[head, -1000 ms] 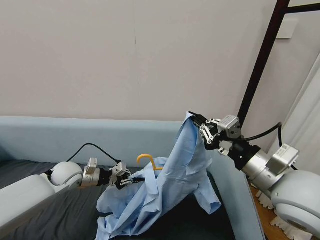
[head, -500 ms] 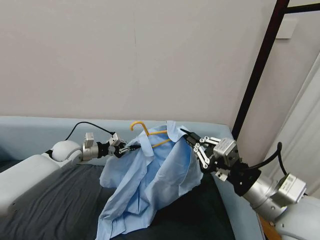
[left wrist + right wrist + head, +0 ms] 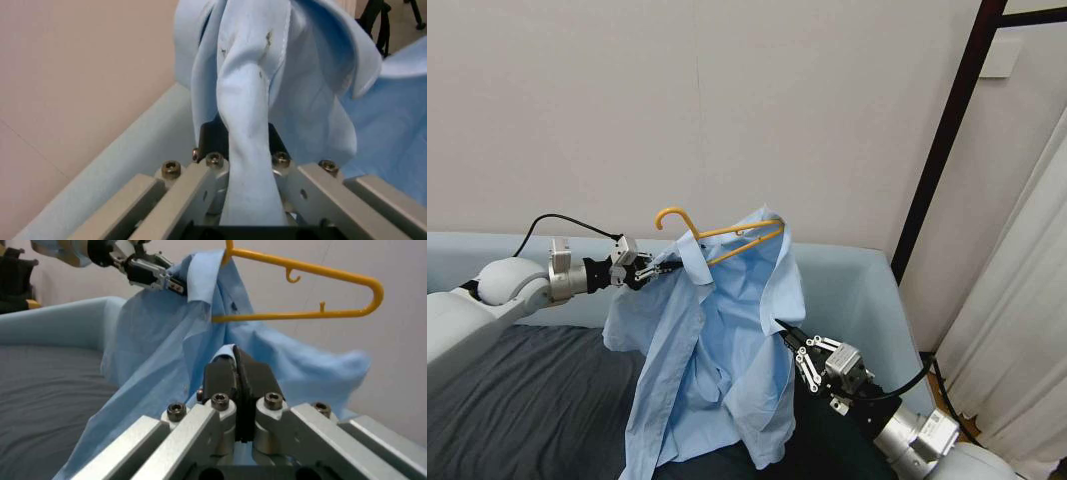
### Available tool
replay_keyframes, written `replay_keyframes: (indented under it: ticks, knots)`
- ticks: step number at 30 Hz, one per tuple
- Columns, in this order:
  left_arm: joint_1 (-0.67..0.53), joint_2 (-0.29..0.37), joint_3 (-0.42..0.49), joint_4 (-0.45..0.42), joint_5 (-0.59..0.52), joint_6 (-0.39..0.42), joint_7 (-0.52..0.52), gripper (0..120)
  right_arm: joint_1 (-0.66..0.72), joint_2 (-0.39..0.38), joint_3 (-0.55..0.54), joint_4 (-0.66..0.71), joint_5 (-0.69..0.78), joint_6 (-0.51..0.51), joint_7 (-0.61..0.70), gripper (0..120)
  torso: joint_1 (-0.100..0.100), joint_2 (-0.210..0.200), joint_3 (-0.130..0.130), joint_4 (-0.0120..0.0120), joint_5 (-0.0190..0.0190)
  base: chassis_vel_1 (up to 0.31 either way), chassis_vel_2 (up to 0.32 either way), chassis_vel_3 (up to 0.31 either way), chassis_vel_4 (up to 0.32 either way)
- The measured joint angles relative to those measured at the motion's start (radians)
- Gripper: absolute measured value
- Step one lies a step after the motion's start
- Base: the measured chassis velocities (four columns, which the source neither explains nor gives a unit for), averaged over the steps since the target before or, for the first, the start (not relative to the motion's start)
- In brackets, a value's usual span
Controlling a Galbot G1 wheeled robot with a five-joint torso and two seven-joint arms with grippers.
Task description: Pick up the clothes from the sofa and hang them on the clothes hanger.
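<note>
Raises the shirt (image 3: 717, 350) and hanger (image 3: 719, 229) clear of the sofa (image 3: 852, 285) with the left gripper (image 3: 661, 269); lowers the right gripper (image 3: 784, 330), clamped on the shirt's front edge.

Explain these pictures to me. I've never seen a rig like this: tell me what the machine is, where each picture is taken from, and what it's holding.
This is a wheeled robot with two arms, each ending in a two-fingered gripper. The wide picture comes from a camera on its head, looking down at a pale blue sofa with a dark seat. The two close-up pictures come from cameras on the wrists, each looking out along that arm's own fingers.

The left gripper is clamped on a blue shirt near the collar and holds it up in the air. A yellow hanger sits in the top of the shirt, with its hook poking out. The right gripper, lower down, pinches the shirt's edge. A dark pole stands to the right.
</note>
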Motion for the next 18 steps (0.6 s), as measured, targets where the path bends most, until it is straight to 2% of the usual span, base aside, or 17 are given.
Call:
replay_keyframes:
  ticks: [8, 14, 16, 18]
  knots:
    - [0.035, 0.006, -0.023, -0.009, 0.005, -0.001, 0.001, 1, -0.004, -0.023, 0.006, -0.019, 0.015, 0.008, 0.003, 0, 0.0, 0.0, 0.0, -0.0002, -0.0003, 0.0, 0.0, 0.0, 0.0]
    - [0.078, 0.013, -0.055, -0.024, 0.003, -0.004, 0.023, 1, 0.022, -0.028, 0.0, -0.041, 0.069, -0.027, 0.029, 0, 0.0, 0.0, 0.0, -0.0004, 0.0, 0.0, 0.0, 0.0, 0.0]
    - [0.186, 0.037, -0.144, -0.049, 0.002, -0.014, 0.053, 1, 0.086, -0.055, -0.005, -0.066, 0.155, -0.1, 0.072, 0, 0.0, 0.0, 0.0, -0.0001, 0.0, 0.0, 0.0, 0.0, 0.0]
    - [0.242, 0.051, -0.186, -0.061, 0.002, -0.025, 0.073, 1, 0.133, -0.073, -0.007, -0.078, 0.223, -0.146, 0.098, 0, 0.0, 0.0, 0.0, 0.0004, -0.0001, 0.0, 0.0, 0.0, 0.0]
